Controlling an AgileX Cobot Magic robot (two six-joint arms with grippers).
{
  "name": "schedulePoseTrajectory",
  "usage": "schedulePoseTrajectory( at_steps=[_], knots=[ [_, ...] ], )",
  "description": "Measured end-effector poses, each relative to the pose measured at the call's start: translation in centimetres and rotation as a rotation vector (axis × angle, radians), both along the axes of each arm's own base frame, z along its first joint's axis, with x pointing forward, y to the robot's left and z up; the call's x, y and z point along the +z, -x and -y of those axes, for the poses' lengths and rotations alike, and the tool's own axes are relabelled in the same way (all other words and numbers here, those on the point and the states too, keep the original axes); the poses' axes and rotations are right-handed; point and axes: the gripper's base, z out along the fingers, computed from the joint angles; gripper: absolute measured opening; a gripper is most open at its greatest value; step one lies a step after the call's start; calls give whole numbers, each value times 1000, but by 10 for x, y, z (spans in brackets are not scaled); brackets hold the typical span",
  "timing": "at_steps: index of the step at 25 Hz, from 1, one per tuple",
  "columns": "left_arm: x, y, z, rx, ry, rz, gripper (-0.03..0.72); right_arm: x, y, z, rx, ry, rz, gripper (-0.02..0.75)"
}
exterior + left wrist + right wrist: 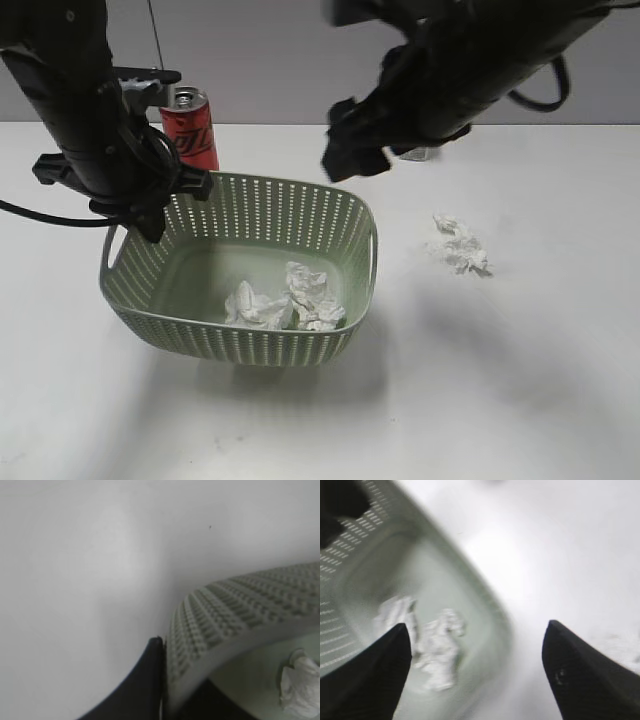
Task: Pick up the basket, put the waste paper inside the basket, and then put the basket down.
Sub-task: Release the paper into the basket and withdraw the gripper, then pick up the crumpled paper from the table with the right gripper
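Observation:
The sage-green basket [270,215] hangs tilted above the white table, its shadow below it. My left gripper [150,215] is shut on its left rim; the left wrist view shows a jaw [161,652] pressed against the slotted wall [235,615]. Crumpled white waste paper [285,300] lies inside the basket and shows in the right wrist view [437,647] and left wrist view [299,687]. Another wad of waste paper [460,247] lies on the table to the right. My right gripper [350,155] is open and empty, above the basket's far right rim [485,605].
A red drink can [190,128] stands upright behind the basket's far left corner. A small clear object [420,153] sits at the back, mostly hidden by my right arm. White table [520,380] spreads to the right and front.

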Motion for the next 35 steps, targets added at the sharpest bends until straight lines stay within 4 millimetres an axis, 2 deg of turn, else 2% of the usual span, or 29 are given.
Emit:
schedulePoseTrajectory(
  at_steps=[3, 5, 7, 13, 16, 21, 24, 26, 28, 30, 31, 33, 35],
  knots=[
    [0, 0, 0, 0, 1, 3, 0, -6, -29, 38, -122, 39, 11, 599],
    [0, 0, 0, -1, 1, 5, 0, -23, -47, 57, -178, 79, -11, 579],
    [0, 0, 0, -1, 1, 5, 0, -44, -61, 67, -204, 118, -26, 563],
    [0, -1, 0, -1, 3, 8, 0, -106, -90, 71, -141, 262, 38, 550],
    [0, -1, 0, -3, 1, 15, 0, -131, -95, 72, -134, 321, 28, 549],
    [0, -2, 0, -5, -1, 18, 0, -164, -95, 74, -252, 313, -83, 549],
    [0, -2, 0, -4, -1, 19, 0, -167, -95, 74, -309, 293, -116, 535],
    [0, -2, 0, -4, -1, 21, 0, -167, -94, 75, -328, 290, -135, 487],
    [0, -2, 0, -5, -1, 21, 0, -166, -92, 76, -334, 307, -160, 372],
    [0, -2, 0, -5, -2, 23, 0, -164, -88, 78, -339, 333, -193, 172],
    [0, -2, 0, -4, -1, 23, 0, -162, -86, 79, -341, 342, -207, 108],
    [0, -2, 0, -5, -1, 24, 0, -151, -83, 80, -353, 332, -214, 35],
    [0, -2, 0, -5, 0, 27, 0, -123, -81, 79, -364, 274, -174, 15]
  ],
)
